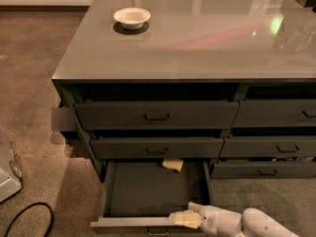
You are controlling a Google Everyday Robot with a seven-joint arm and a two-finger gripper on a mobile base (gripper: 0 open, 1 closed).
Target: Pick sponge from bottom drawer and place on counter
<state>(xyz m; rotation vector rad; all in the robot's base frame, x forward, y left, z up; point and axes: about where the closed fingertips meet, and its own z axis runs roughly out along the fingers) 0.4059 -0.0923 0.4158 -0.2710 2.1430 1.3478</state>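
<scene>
**Sponge** (pixel 173 164): small pale yellow pad on the floor of the bottom drawer (pixel 148 191). It sits at the back edge, a little right of centre, partly tucked beneath the drawer above. Nothing touches it

**Bottom drawer**: pulled well out, floor and side walls open to view, bar handle on the front face

**Gripper** (pixel 181 219): low at the drawer's front edge, towards the right corner, on or just above the rim, and I cannot say which. Whether it is spread or pressed together I cannot tell from here. Nothing is seen in its hold. It is well apart from the sponge, with the drawer's depth between them

**Counter** (pixel 197 48): glossy grey top, with a white bowl (pixel 132 18) near its far left corner

**Step in hand (judged)**: drawer open, reach for the sponge not yet made

**Next move (judged)**: clear the front rim and travel to the back edge. Come in low, since the drawer above leaves little headroom, then close on the soft flat pad
</scene>
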